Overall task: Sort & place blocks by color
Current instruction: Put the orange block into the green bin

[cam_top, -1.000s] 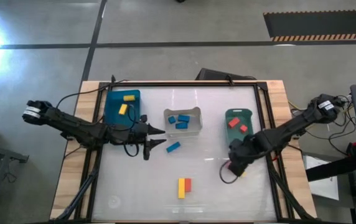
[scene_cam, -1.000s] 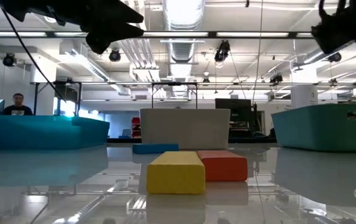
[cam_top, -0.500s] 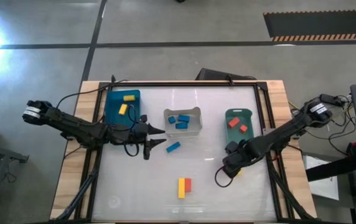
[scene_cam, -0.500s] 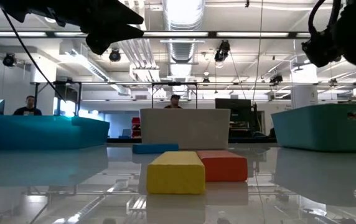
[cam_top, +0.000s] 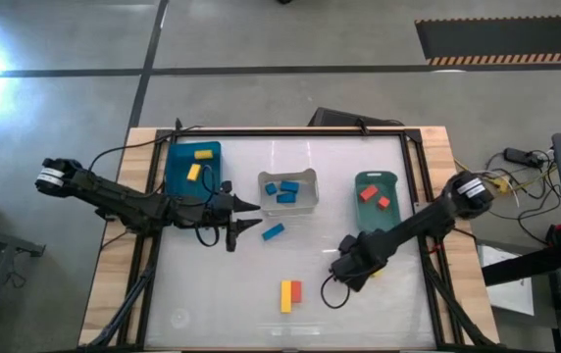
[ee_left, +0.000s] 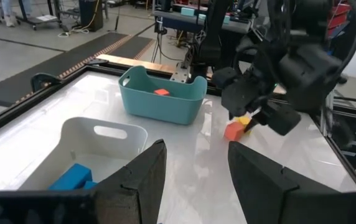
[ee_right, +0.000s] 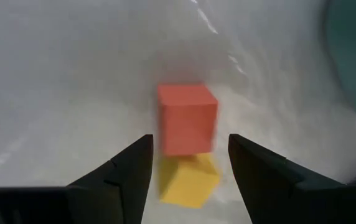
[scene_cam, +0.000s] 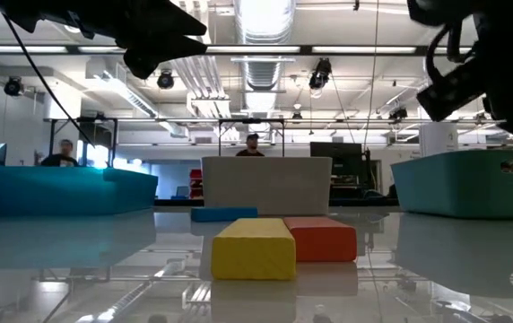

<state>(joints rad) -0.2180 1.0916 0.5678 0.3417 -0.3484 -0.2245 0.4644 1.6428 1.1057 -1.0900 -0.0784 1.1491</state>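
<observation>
Four views, taken in turn.

High view, bins: blue bin (cam_top: 193, 167) holds two yellow blocks (cam_top: 198, 163); clear bin (cam_top: 288, 190) holds three blue blocks (cam_top: 282, 190); green bin (cam_top: 376, 192) holds two red blocks (cam_top: 374, 197).
High view, loose blocks: blue bar (cam_top: 273, 232) on the table just in front of the clear bin; yellow bar (cam_top: 285, 295) and red bar (cam_top: 296, 291) side by side, touching, near the front edge.
High view, arms: left gripper (cam_top: 248, 217) beside the clear bin, near the blue bar, fingers spread. Right gripper (cam_top: 345, 267) low over the table, between the green bin and the yellow-red pair.

Low view: yellow bar (scene_cam: 253, 248) nearest, red bar (scene_cam: 320, 240) against it, blue bar (scene_cam: 224, 214) farther back before the clear bin (scene_cam: 266, 185). Both arms hang above, dark.

Left wrist view: fingers (ee_left: 143, 175) apart, nothing between them; clear bin (ee_left: 89, 154) with blue blocks (ee_left: 73, 177) below, green bin (ee_left: 162, 93) beyond.

Right wrist view: fingers (ee_right: 256, 167) wide, empty; red cube (ee_right: 187, 117) and yellow cube (ee_right: 188, 180) touching, lying ahead in the gap's line.
</observation>
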